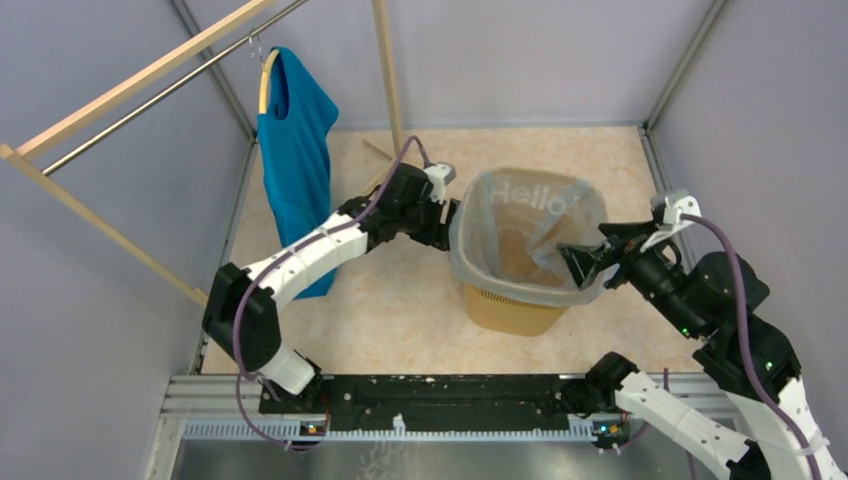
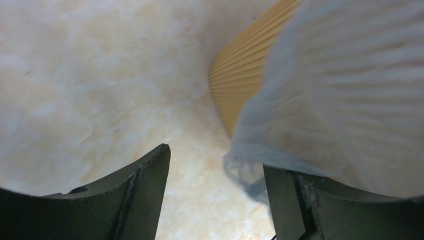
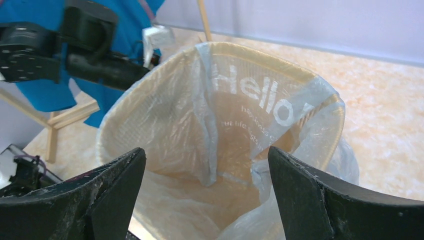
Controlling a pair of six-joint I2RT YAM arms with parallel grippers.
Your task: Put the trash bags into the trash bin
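Note:
The yellow-orange trash bin point(image 1: 510, 308) stands mid-floor. The pale translucent trash bag point(image 1: 500, 230), printed "Hello", lines its inside and is folded over the rim. My left gripper point(image 1: 452, 222) is open beside the bin's left rim. In the left wrist view point(image 2: 215, 165) bare floor lies between the fingers, and the bag's hanging edge point(image 2: 340, 100) rests against the right finger, with the bin wall point(image 2: 245, 75) behind. My right gripper point(image 1: 585, 265) is open at the right rim. In the right wrist view point(image 3: 207, 160) it faces the bag point(image 3: 235, 100) inside the bin point(image 3: 250, 50).
A teal shirt point(image 1: 295, 150) hangs on a wooden rack point(image 1: 130, 80) at the back left, close behind my left arm. A wooden post point(image 1: 388, 70) stands behind the bin. Grey walls enclose the floor. A metal rail point(image 1: 430, 395) runs along the near edge.

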